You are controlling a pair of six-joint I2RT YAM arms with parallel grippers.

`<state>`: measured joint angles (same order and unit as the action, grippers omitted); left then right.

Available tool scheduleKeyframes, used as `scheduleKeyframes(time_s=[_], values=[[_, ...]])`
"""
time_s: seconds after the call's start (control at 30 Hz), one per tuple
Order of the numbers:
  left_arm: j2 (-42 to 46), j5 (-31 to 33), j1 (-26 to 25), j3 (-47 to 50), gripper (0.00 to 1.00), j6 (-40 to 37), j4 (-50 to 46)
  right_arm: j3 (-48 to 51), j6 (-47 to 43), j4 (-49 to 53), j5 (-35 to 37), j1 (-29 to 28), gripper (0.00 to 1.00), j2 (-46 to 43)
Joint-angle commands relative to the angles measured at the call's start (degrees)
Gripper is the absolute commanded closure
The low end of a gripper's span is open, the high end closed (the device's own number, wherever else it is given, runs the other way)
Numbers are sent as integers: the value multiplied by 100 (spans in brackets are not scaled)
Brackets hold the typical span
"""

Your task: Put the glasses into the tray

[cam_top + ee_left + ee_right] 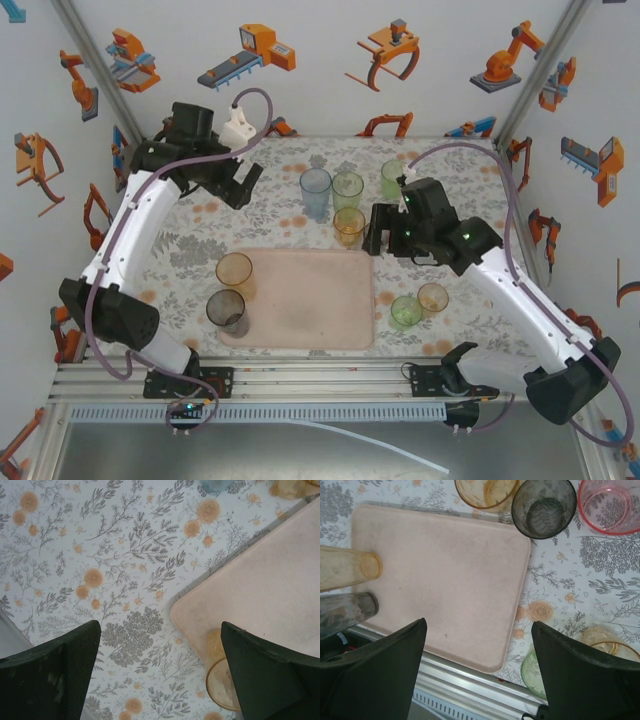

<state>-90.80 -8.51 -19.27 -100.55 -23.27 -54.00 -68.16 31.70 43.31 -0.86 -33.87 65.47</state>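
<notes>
1. Where your left fingers (pixel 55 675) hang over the far left of the desk (pixel 75 540), they stand spread wide. They hold nothing, and between them you see flowered desk top and the far left corner of the tray (pixel 270 580).
2. Just beside the right-hand finger of that pair, an orange glass (pixel 217 680) stands at the tray's left edge, partly hidden by the finger.
3. Your right fingers (pixel 375 675) are also apart and empty, up by the tray's far right corner. Bare pink tray and its near right corner show between them.
4. The pale pink tray lies at the middle near part of the desk. Two glasses stand on it along its left edge: the orange glass, and a grey glass (pixel 345 612) nearer to you at the near left corner.
5. Off the tray, on its far side, a far orange glass (pixel 349 226) stands just beyond the rim. A blue glass (pixel 316 192) and a green glass (pixel 348 190) stand side by side behind it, and a second green glass (pixel 393 178) stands further right.
6. In your right wrist view, a dark grey glass (pixel 543 507) stands just right of the far orange glass, and a pink glass (pixel 610 505) stands just right of that.
7. Right of the tray, near its near edge, a near green glass (pixel 406 312) and a near orange glass (pixel 433 298) stand close together on the desk.
</notes>
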Motion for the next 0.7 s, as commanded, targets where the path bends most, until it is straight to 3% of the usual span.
scheduleKeyframes(time_s=[0.0, 0.37, 0.67], values=[[-424, -334, -29, -443, 3, 339, -112, -360, 64, 269, 171, -61, 23, 43], [-1877, -1048, -91, -1967, 3, 749, -564, -522, 190, 255, 559, -224, 25, 112], [-2949, -1220, -247, -3171, 3, 1043, -658, 484, 603, -386, 1036, -270, 27, -474]])
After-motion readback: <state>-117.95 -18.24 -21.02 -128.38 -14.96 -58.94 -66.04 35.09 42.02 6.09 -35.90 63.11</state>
